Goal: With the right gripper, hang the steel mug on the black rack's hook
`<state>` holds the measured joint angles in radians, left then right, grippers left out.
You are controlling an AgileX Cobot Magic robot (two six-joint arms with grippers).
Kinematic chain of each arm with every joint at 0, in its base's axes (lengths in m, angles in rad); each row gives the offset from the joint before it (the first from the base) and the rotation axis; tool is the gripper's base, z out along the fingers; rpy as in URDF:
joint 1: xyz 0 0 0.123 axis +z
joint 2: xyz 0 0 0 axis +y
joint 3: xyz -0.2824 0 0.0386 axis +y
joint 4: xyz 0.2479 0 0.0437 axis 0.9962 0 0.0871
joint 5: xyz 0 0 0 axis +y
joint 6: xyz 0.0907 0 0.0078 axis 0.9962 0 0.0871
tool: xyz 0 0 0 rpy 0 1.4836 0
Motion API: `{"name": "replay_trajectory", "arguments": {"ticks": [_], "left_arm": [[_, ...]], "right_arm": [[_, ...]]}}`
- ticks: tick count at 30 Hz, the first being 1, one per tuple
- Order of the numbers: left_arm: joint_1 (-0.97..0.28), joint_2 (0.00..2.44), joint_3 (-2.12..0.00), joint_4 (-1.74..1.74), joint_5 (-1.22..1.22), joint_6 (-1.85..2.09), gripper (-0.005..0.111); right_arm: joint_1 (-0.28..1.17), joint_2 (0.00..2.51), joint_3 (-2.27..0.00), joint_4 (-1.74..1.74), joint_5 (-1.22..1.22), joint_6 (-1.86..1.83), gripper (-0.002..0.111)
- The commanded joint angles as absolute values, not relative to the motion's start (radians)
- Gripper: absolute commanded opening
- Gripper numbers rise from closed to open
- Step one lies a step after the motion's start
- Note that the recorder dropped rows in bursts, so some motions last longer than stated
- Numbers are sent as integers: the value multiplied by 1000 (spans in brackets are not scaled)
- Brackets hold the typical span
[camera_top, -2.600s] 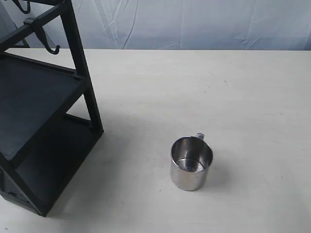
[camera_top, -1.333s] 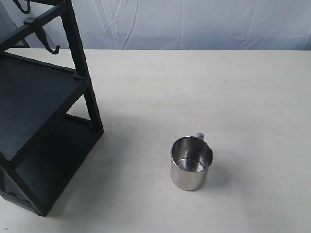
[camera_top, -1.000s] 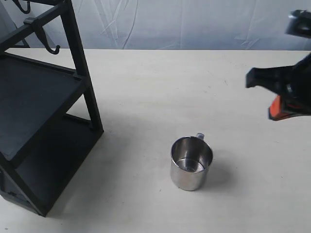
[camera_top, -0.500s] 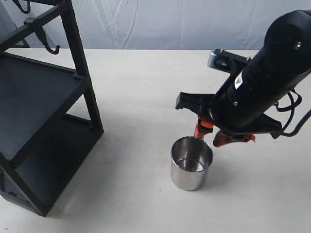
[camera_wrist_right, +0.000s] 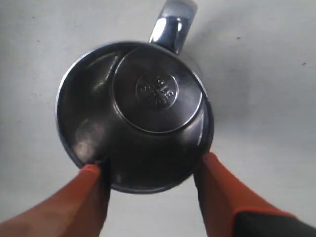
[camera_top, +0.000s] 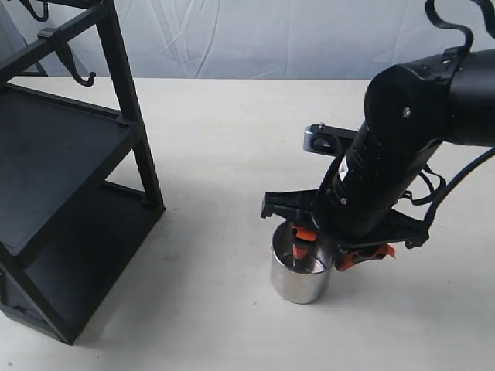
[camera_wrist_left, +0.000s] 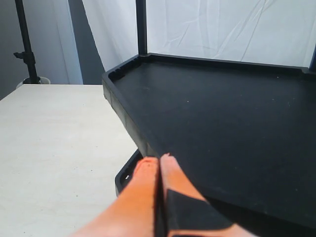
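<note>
Two orange fingers [camera_wrist_right: 94,197] of the right gripper [camera_top: 334,249] stand spread around the steel mug [camera_top: 302,270], which sits upright on the table [camera_top: 232,139] at near centre-right. In the exterior view one finger appears to dip inside the rim while the other hangs just outside the right wall; in the right wrist view the tips sit at the near part of the rim, so whether they straddle one wall or the whole cup cannot be told. The gripper is open and holds nothing yet. The mug's handle [camera_wrist_right: 170,22] points to the far side, away from the fingers.

Step in hand, by judgement: closing on the mug before lifting. To do it well, lower until the pads overlap the wall well below the rim, then close squarely; polished steel is slippery, so a shallow pinch may let the cup swing or slide. The handle should remain free and unobstructed, since its loop must later thread over the hook.

Farther left, the black rack [camera_top: 69,178] stands well apart from the mug. Its hook [camera_top: 81,77] hangs from a bar at the far left. The left gripper [camera_wrist_left: 159,170] rests with its fingers pressed together, empty, close to a rack shelf [camera_wrist_left: 237,123].
</note>
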<state>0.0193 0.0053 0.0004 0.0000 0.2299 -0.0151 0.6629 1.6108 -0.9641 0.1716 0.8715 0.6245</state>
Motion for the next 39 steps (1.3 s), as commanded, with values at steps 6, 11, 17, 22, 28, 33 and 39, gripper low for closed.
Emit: {"name": "replay_trajectory", "arguments": {"ticks": [6,11,17,22,28,33,39], "left_arm": [[18,0,0,0,231,-17,2],[18,0,0,0,231,-17,2],[18,0,0,0,231,-17,2],[18,0,0,0,231,-17,2],[18,0,0,0,231,-17,2],[18,0,0,0,231,-17,2],[18,0,0,0,231,-17,2]], "right_arm": [[669,1641,-961,33,856,731,52],[669,1647,-961,-24,850,754,52],[669,1649,-961,-69,840,735,52],[669,1649,-961,-69,832,732,52],[669,1651,-961,-69,805,719,52],[669,1651,-961,-69,804,705,52],[669,1651,-961,-69,809,667,52]]}}
